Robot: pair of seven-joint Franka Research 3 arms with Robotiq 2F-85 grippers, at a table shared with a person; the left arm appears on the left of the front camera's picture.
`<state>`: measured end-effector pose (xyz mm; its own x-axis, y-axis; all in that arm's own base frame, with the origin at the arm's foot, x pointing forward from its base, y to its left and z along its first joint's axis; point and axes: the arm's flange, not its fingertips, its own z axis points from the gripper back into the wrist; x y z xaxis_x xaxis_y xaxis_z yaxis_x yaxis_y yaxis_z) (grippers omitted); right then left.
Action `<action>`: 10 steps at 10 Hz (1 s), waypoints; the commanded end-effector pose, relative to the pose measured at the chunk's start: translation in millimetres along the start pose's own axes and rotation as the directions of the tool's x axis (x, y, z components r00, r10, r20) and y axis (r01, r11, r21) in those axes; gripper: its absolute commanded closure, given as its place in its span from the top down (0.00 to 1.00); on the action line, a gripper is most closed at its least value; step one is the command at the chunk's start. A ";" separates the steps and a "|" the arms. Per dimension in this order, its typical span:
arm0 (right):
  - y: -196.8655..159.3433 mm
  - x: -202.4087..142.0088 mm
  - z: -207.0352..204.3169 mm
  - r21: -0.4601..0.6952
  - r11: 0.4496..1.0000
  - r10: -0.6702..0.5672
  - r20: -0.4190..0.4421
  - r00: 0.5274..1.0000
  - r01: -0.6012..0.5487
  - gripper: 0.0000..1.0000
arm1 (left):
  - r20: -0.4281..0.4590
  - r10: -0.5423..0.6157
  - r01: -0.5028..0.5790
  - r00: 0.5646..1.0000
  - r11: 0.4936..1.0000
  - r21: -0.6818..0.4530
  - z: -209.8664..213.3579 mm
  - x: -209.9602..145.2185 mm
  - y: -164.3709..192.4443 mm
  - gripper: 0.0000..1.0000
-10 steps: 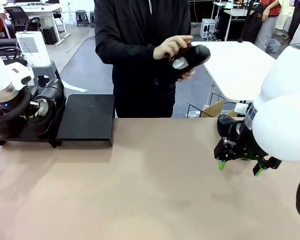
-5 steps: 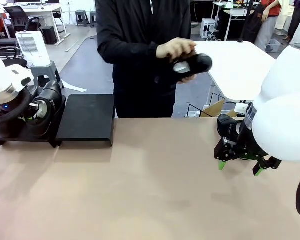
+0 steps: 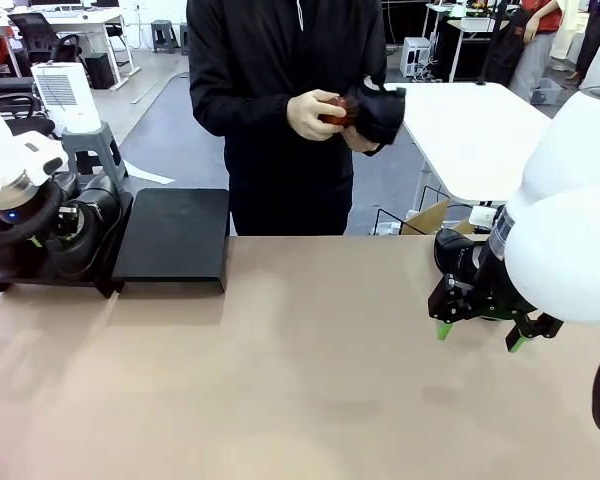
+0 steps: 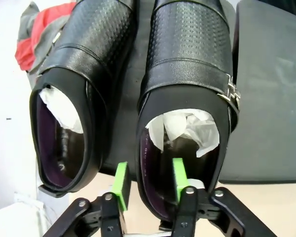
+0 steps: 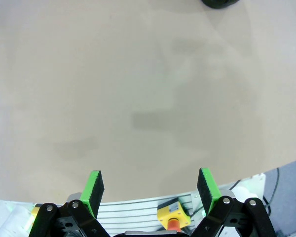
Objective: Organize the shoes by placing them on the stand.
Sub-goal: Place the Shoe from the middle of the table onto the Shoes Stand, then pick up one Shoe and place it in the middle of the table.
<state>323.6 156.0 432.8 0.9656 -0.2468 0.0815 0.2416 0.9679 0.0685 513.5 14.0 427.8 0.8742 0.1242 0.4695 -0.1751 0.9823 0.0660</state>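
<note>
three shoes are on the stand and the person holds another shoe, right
No, two shoes are on the stand, not three; the left wrist view shows them side by side. The person does hold another shoe.

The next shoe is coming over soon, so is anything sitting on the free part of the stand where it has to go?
Nothing visible does. The right part of the stand is bare; the two placed shoes sit side by side at its left end.
</note>
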 end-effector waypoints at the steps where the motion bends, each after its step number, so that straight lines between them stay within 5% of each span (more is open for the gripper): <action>1: -1.6 2.0 1.0 0.012 1.000 0.012 -0.004 1.000 -0.012 1.00 | 0.041 -0.005 0.004 0.999 0.999 0.036 3.8 3.9 -7.1 1.00; 5: -1.6 2.0 1.0 0.012 1.000 0.012 -0.004 1.000 -0.012 1.00 | 0.022 -0.003 0.001 1.000 0.998 0.062 51.1 -2.3 -10.4 1.00; 6: -1.6 2.0 1.0 0.012 1.000 0.012 -0.004 1.000 -0.012 1.00 | 0.023 -0.032 0.032 0.999 0.999 0.015 24.3 4.4 -9.8 1.00; 10: -1.6 2.0 1.0 0.012 1.000 0.012 -0.004 1.000 -0.012 1.00 | 0.023 -0.032 0.032 0.999 0.999 0.015 24.3 4.4 -9.8 1.00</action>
<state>323.6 156.0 432.7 0.9656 -0.2468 0.0813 0.2417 0.9679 0.0684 507.5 -0.1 447.0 0.8756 0.0915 0.4743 -0.1548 0.9833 0.0961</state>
